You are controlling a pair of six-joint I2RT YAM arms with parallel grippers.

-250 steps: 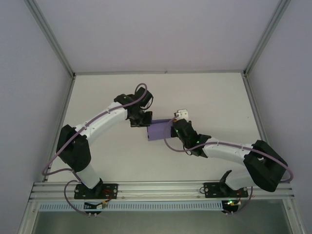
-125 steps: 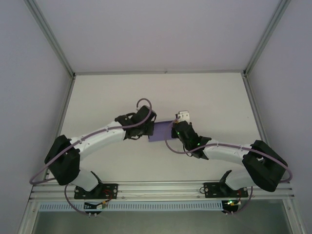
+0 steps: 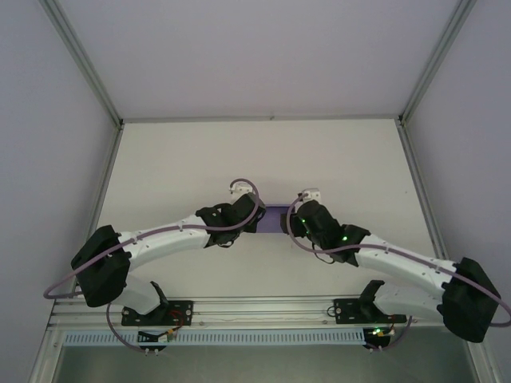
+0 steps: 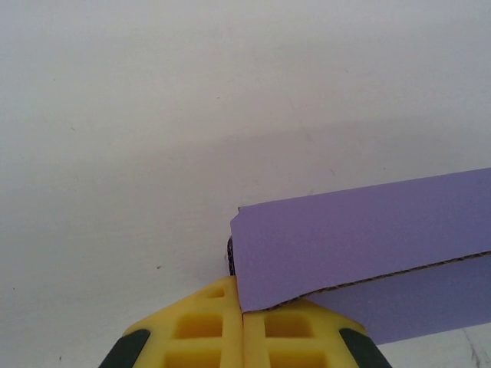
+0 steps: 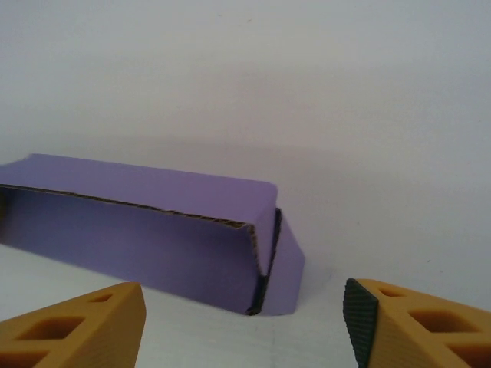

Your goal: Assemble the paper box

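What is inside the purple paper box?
The paper box has an end flap folded across one end, leaving a dark slit. The long side is open, and the visible interior looks empty.

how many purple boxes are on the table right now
1. The paper box lies with one end's corner pinched in the left gripper, and the open right gripper faces its other end. More card could be hidden under either gripper.
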